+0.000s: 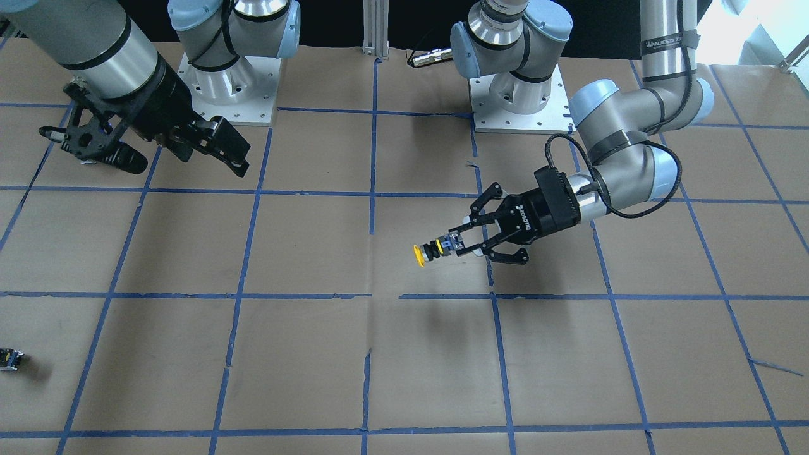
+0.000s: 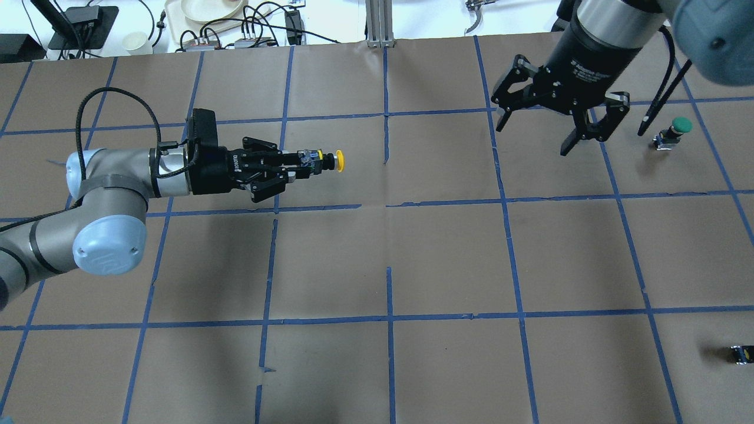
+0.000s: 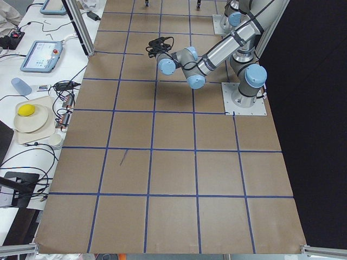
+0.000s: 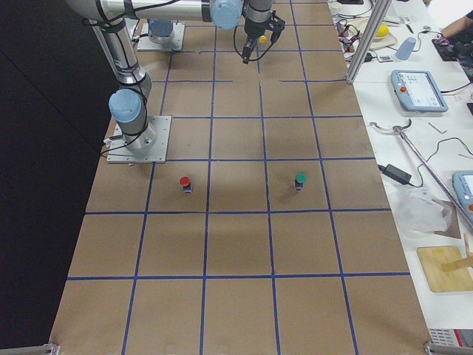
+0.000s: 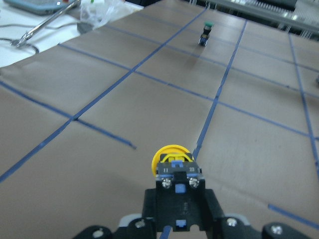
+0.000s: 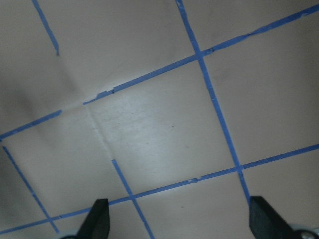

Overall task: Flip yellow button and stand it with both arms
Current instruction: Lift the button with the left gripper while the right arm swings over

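Note:
My left gripper (image 2: 300, 165) is shut on the grey-black base of the yellow button (image 2: 327, 161) and holds it level above the table. The yellow cap points away from the wrist, toward the table's middle. The front-facing view shows the same grip (image 1: 464, 243) on the button (image 1: 430, 251), whose shadow lies on the paper below. In the left wrist view the button (image 5: 173, 167) sits between my fingers with its base screws facing the camera. My right gripper (image 2: 533, 138) is open and empty, high over the far right of the table. Its fingertips (image 6: 97, 221) frame bare paper.
A green-capped button (image 2: 677, 129) stands upright beyond the right gripper and also shows in the left wrist view (image 5: 206, 31). A red-capped button (image 4: 185, 183) stands near the right arm's base. The red-capped button's base shows at the near right edge.

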Robot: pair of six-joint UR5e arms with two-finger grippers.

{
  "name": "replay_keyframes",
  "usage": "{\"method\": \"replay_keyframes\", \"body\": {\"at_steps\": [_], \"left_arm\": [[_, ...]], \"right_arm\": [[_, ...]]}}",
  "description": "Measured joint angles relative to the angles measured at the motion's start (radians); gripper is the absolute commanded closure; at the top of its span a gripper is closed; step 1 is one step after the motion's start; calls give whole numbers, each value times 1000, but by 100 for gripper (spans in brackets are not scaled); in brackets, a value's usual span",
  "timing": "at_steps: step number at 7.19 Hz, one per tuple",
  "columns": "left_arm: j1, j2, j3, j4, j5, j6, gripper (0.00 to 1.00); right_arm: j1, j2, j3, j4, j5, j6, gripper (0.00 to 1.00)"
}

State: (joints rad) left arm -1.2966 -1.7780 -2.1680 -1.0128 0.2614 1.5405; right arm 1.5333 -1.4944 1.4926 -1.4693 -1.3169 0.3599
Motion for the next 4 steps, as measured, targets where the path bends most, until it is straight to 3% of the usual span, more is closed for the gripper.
{"method": "replay_keyframes", "body": {"at_steps": [2,4], "left_arm": [[-87,-1,-58,-5,-269,-7,87],[-174,-1,-75,0,-500,-26,87]], "right_arm": [[-22,49,-59,4,206,92,0],[-50,56,-59,38,351,116,0]]}}
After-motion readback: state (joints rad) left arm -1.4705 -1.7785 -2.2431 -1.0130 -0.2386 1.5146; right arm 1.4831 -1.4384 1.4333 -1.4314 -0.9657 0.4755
